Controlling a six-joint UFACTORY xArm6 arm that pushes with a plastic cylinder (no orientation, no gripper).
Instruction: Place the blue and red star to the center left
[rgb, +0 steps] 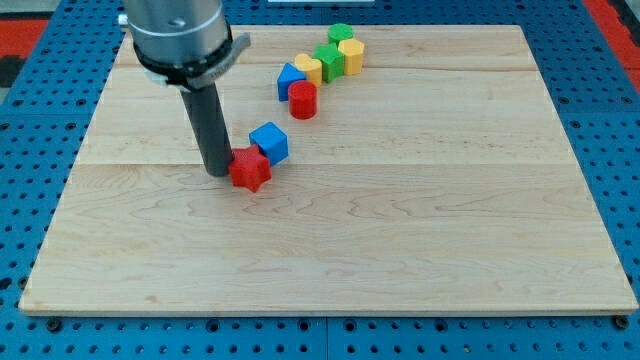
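A red star lies near the middle of the wooden board, left of centre. A blue cube touches it on its upper right side. My tip rests on the board just left of the red star, touching or almost touching it. The dark rod rises from there to the arm's grey body at the view's top left.
A row of blocks runs diagonally at the view's top: a red cylinder, a blue block, a yellow block, a green block, a yellow block and a green block.
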